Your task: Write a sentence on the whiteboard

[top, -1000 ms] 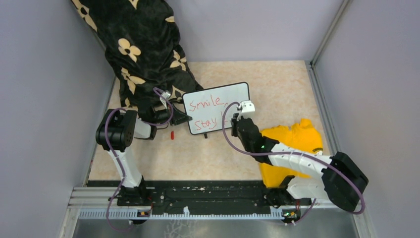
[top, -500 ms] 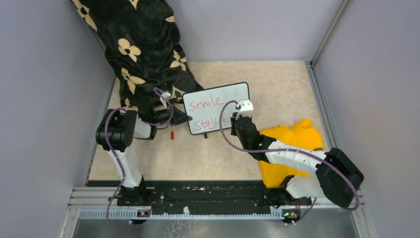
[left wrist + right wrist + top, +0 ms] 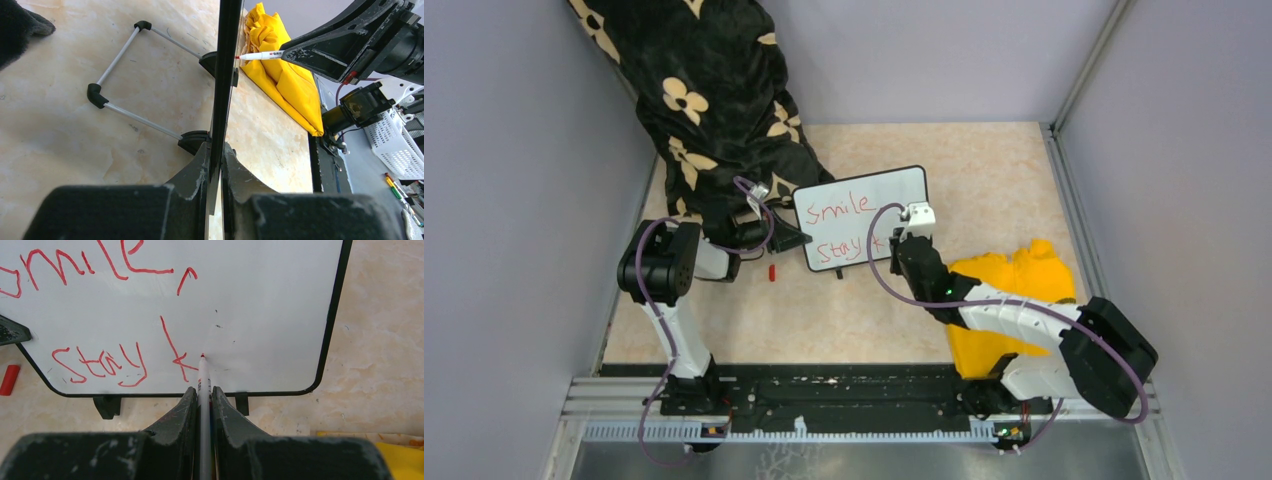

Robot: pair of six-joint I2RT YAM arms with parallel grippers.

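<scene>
Whiteboard (image 3: pixel 861 215) mid tabletop (image 3: pixel 984 180), propped on wire stand (image 3: pixel 125 75). Left pincer (image 3: pixel 216 156) clamped on board's 9 o'clock edge. Right pincer (image 3: pixel 204 396) clamped on marker (image 3: pixel 204 374), red tip touching board just beside "k". Sentence (image 3: pixel 844 209) reads "Smile, Stay k". Red cap (image 3: pixel 771 271) at 8 o'clock of board. Yellow cloth (image 3: pixel 1014 275) at 4 o'clock. Black floral fabric (image 3: pixel 714 100) at 11 o'clock.
</scene>
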